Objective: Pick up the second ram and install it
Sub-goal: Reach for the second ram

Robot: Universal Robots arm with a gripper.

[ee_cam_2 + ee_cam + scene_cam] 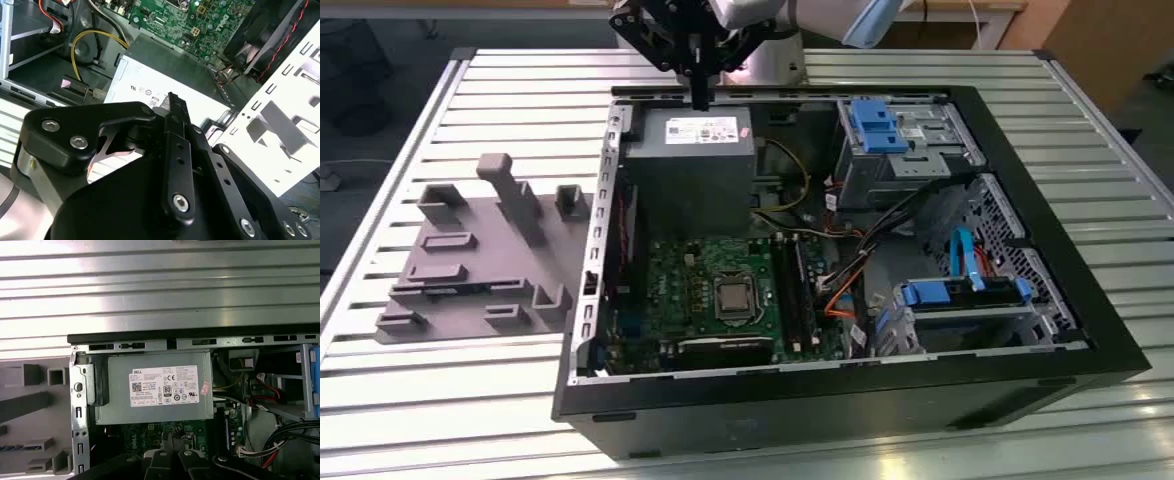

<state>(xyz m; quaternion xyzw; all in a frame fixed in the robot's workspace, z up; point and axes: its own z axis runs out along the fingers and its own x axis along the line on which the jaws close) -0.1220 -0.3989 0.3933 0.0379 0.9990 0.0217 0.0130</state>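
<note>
Currently jaws narrow, pressed together, above power supply [155, 407] with white printed label [165, 386].

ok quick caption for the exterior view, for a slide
Gripper hovering over the power supply inside the open computer case, grey holder block on the exterior view's left.

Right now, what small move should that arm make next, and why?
Probably a sideways drift toward the grey holder on the exterior view's left, likely where parts wait. The gripper looks shut with nothing in it, hanging over the power supply at the far edge of the case, away from the motherboard slots.
</note>
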